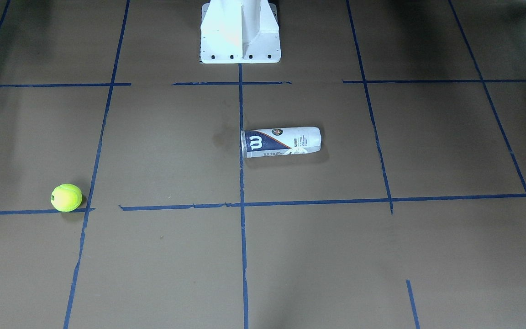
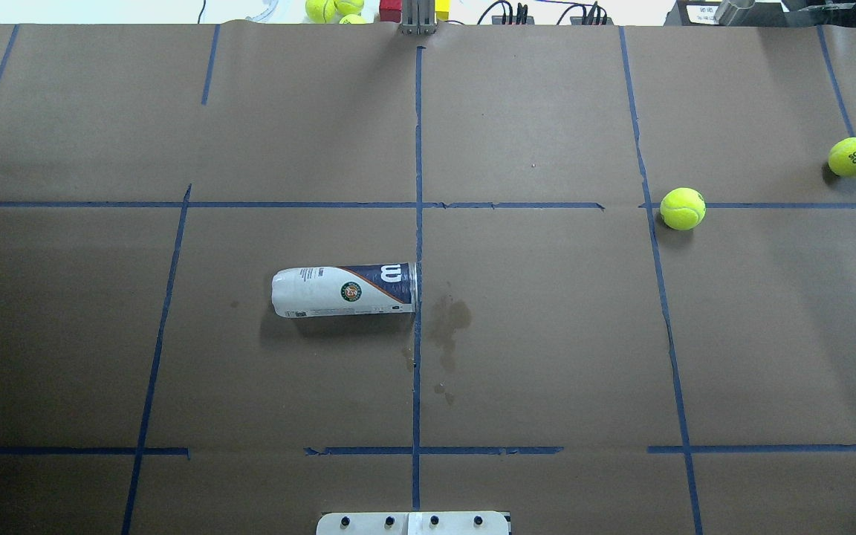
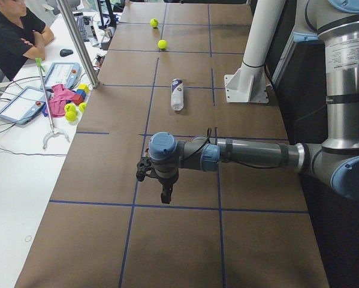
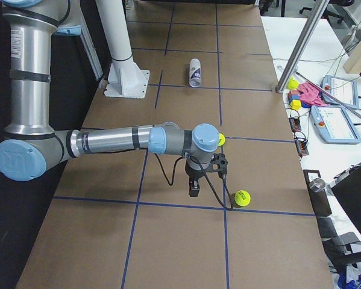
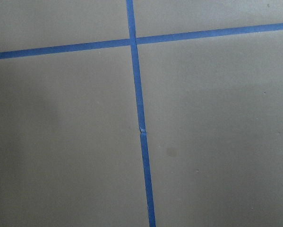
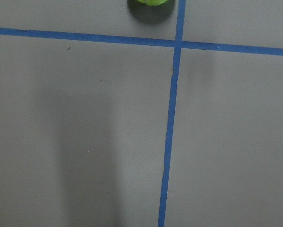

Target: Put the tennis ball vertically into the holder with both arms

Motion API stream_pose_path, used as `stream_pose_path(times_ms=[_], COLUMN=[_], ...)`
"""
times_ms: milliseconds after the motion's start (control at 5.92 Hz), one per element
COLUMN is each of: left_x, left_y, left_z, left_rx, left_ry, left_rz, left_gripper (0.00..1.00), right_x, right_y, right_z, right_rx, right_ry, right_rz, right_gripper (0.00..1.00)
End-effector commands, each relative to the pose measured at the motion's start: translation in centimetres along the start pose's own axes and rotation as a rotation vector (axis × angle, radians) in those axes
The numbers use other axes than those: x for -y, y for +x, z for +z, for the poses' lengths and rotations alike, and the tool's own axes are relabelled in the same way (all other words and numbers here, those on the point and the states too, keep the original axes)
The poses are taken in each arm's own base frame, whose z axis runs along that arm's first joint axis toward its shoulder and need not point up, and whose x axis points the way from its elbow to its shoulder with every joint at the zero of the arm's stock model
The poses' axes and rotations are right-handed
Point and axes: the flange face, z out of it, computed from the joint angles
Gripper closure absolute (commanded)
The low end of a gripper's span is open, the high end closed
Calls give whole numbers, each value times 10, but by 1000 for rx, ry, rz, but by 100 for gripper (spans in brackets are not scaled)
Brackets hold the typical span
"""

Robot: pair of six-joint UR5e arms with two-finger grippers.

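Currently the can is seen lying on its side near the middle of the table, just on the left half. Its open mouth is turned toward the right end and sits at the centre tape line. A dark stain is seen on the paper just beyond the mouth.

The ball rests on the right half, toward the far edge and well apart from the can, touching a tape crossing. A second ball lies nearer the right end and a little closer to the far edge. Neither ball is held.

The left arm is stretched out low over the left end, with the left gripper pointed down above the paper, well apart from the can. Whether it is wide or narrow cannot be told. The right arm is likewise extended over the right end, with the right gripper pointed down to one side of the two balls and touching neither. Its opening cannot be told either.

A white pedestal is fixed at the middle of the near edge. A person is seated at a side table beyond the far edge.
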Motion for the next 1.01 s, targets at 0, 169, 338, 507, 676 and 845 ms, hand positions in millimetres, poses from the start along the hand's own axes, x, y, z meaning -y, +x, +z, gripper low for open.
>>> stream_pose_path(times_ms=[0,169,338,507,676,845], left_x=[2,9,10,10,9,9], left_y=[4,10,16,18,20,21], left_z=[-5,-15,-20,-21,-24,-23], left_rx=[-4,-2,-2,-5,-5,-6], left_ry=[-48,-53,-48,-44,-35,-34], left_rz=[-52,-62,-56,-53,-46,-44], left_gripper=[0,0,0,0,0,0], right_x=[4,5,9,11,13,12], right_y=[10,9,6,0,-1,-2], right_z=[12,10,8,6,5,3], right_rx=[6,7,10,55,59,54], right_ry=[14,29,34,39,41,46], right_rz=[-12,-25,-26,-33,-39,-38], right_gripper=[0,0,0,0,0,0])
